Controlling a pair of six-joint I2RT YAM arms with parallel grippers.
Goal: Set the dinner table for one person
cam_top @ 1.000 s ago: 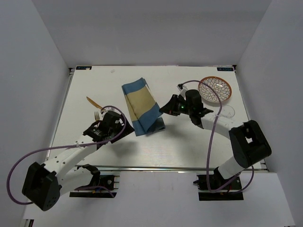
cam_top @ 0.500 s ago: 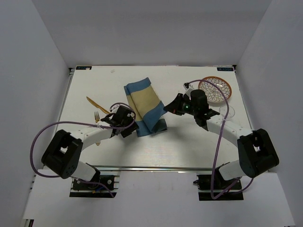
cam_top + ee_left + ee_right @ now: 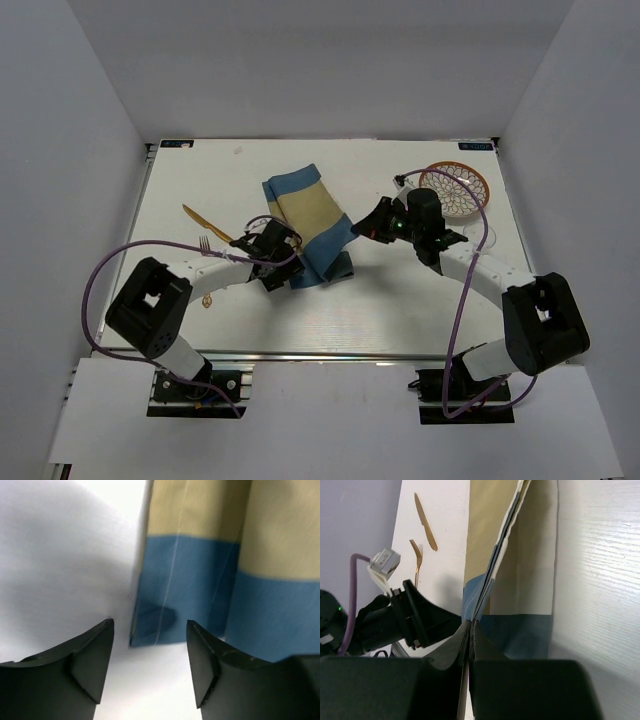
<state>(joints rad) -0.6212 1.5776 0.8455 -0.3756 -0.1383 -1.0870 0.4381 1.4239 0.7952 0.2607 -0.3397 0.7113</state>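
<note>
Near strip of bench [image 3: 380, 320] between your arms: open, free passage. Centre blocked by the bunched placemat [image 3: 300, 205]; right fingers [image 3: 445, 655] pinch its edge, left fingers [image 3: 95, 660] straddle its blue corner. Left: fork [image 3: 205, 244] and knife [image 3: 198, 217] near the arm. Far right: patterned bowl [image 3: 455, 188], glass [image 3: 480, 236].

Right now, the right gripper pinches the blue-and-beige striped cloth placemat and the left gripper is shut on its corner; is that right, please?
No: the left wrist view shows the left gripper open at the corner of the striped cloth placemat. The right gripper does pinch it.
</note>
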